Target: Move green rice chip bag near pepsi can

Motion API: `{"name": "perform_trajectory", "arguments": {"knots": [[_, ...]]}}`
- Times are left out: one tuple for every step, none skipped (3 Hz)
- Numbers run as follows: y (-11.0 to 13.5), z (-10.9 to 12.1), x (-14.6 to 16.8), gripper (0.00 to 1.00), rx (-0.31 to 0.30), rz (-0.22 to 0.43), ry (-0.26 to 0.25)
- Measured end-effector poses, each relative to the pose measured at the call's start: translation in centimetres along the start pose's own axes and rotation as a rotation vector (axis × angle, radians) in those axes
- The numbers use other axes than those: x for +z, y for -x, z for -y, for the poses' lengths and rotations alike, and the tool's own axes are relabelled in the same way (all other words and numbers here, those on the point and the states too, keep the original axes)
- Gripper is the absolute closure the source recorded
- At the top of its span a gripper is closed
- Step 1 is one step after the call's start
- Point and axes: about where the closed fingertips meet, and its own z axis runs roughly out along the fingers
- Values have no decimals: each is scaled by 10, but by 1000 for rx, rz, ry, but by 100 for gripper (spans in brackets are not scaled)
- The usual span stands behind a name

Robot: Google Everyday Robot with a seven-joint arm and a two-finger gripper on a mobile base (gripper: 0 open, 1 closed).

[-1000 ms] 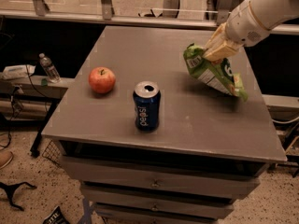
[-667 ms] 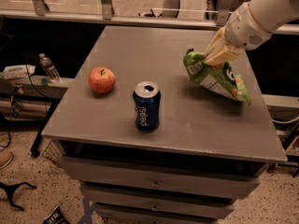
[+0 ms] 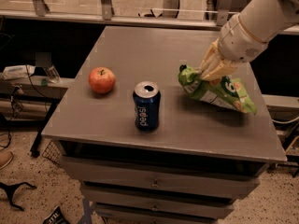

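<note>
The green rice chip bag (image 3: 217, 91) is a crinkly bright-green bag with tan chip pictures, on the right side of the grey table (image 3: 140, 55). My gripper (image 3: 210, 71) comes down from the upper right and is shut on the bag's upper left edge, holding it tilted just over the tabletop. The pepsi can (image 3: 146, 106) is dark blue with white lettering and a silver top. It stands upright near the table's front, a short way left of the bag.
A red apple (image 3: 102, 80) sits left of the can. The table has drawers below its front edge. A low shelf with a bottle (image 3: 50, 70) and cables stands at the left. A railing runs behind the table.
My gripper and the bag have moved a little lower and leftward, toward the can. The can and apple have not moved.
</note>
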Motion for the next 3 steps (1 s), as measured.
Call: {"name": "perform_trajectory", "arguments": {"knots": [[4, -22, 10, 100, -16, -6, 48], [11, -40, 15, 100, -31, 6, 69], [18, -52, 17, 100, -46, 17, 81]]}}
